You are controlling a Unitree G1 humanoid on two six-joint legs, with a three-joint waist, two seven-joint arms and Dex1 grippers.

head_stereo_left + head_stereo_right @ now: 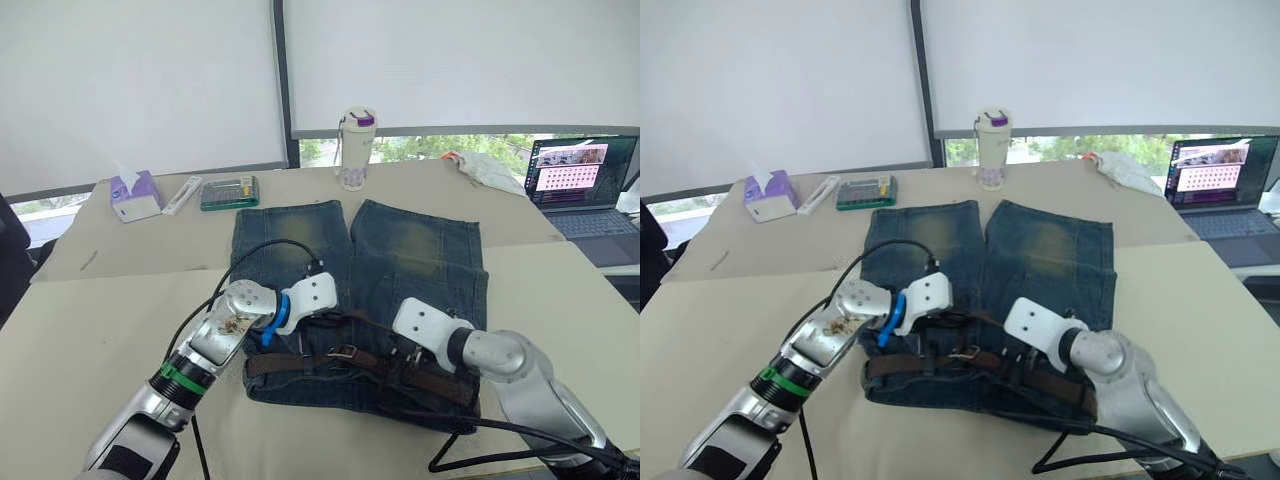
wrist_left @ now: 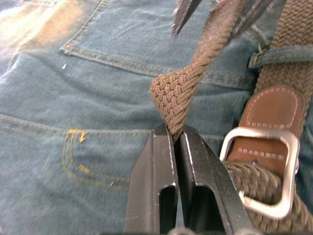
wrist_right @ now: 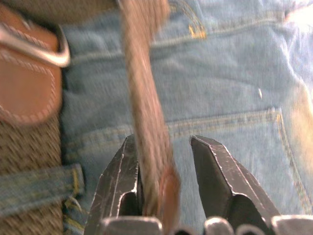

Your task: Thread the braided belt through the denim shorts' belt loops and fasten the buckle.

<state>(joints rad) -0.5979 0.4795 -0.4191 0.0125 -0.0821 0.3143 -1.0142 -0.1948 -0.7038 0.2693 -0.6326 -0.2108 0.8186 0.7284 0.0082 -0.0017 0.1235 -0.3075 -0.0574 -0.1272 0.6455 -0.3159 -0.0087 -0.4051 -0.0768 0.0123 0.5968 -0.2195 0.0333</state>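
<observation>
The left gripper [image 2: 176, 142] is clamped on a fold of the braided belt [image 2: 188, 88], its two black fingers pressed together with the woven strap pinched between their tips. Just beside those fingers lies the buckle [image 2: 259, 171], a silver frame resting on the strap, with a reddish-brown leather piece passing through it. A belt loop [image 2: 279, 55] crosses the strap just beyond the leather piece.

The right gripper [image 3: 164, 147] has its fingers apart, and the free end of the belt runs up between them, lying against one finger while the other stands clear of it. The strap's reddish-brown leather tip [image 3: 168, 188] sits low between the fingers.

From the head camera, both grippers meet over the waistband of the denim shorts [image 1: 400, 250], the left one [image 1: 318, 318] to the left of the buckle [image 1: 343, 352] and the right one [image 1: 398, 352] just to its right. The belt lies along the waistband, with a loose length arching up between the two grippers. The shorts lie flat on the counter [image 1: 120, 310], waistband nearest the robot and legs pointing away.

At the far side of the counter stand a tissue box [image 1: 135, 196], a green case [image 1: 229, 192] and a white bottle with a purple lid [image 1: 356, 148]. A laptop [image 1: 585, 185] sits open at the far right.
</observation>
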